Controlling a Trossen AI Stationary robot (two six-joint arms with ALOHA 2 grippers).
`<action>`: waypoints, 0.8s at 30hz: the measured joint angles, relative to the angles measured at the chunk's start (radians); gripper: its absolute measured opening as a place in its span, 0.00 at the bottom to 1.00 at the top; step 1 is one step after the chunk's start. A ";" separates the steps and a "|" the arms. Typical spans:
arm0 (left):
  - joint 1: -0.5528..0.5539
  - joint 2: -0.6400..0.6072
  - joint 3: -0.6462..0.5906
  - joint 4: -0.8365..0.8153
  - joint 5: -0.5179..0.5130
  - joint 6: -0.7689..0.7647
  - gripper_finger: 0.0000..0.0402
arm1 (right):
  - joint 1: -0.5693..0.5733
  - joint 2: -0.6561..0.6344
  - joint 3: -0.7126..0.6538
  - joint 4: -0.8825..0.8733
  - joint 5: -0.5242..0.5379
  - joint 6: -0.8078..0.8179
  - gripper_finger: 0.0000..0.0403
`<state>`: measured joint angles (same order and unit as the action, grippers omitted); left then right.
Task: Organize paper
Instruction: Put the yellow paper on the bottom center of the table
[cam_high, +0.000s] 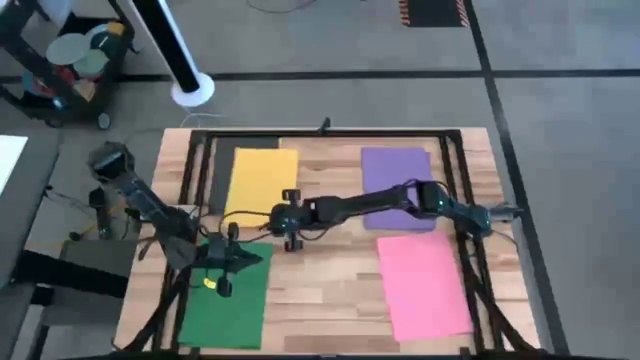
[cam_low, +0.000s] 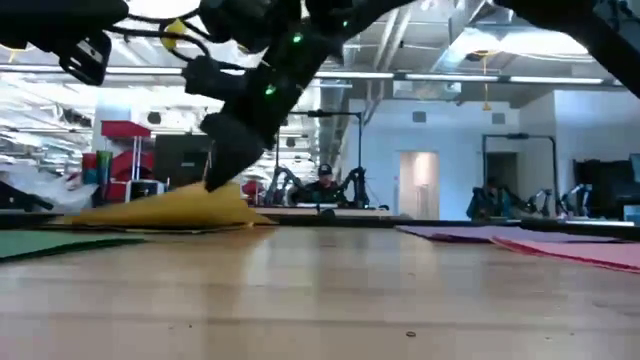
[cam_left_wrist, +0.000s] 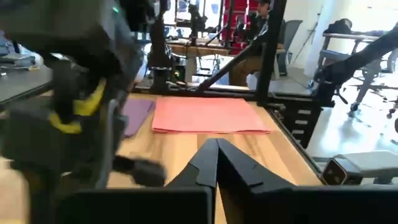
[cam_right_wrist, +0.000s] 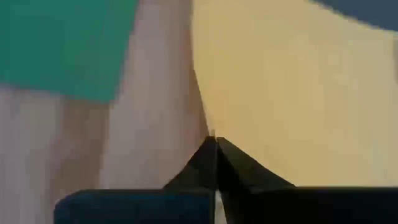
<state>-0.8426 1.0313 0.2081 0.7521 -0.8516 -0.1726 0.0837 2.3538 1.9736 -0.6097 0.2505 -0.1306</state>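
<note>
Right gripper (cam_high: 287, 225) jaws pinch the yellow sheet (cam_high: 261, 180), long axis front-to-back; left gripper (cam_high: 222, 262) jaws closed empty.

The dark sheet (cam_high: 222, 165) is mostly covered by the yellow sheet (cam_high: 260, 180), only a strip showing on the side away from the right gripper (cam_right_wrist: 214, 142). In the right wrist view, the blur hides whether those closed fingertips pinch the yellow edge or only touch it. The green sheet (cam_high: 228, 300) is partly hidden under the left gripper (cam_high: 225, 262), all but one corner of it cut off in the right wrist view.
</note>
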 joint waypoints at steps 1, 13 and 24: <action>0.000 0.000 0.000 0.001 -0.003 0.000 0.00 | 0.012 -0.005 0.000 -0.023 -0.004 0.017 0.00; 0.000 -0.001 0.000 0.026 -0.031 0.018 0.00 | 0.213 -0.014 0.000 -0.316 0.013 0.221 0.00; 0.000 -0.020 0.000 0.025 -0.016 0.006 0.00 | 0.449 -0.014 0.000 -0.408 0.020 0.313 0.00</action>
<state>-0.8429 1.0115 0.2081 0.7775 -0.8677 -0.1662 0.5329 2.3398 1.9736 -1.0180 0.2706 0.1822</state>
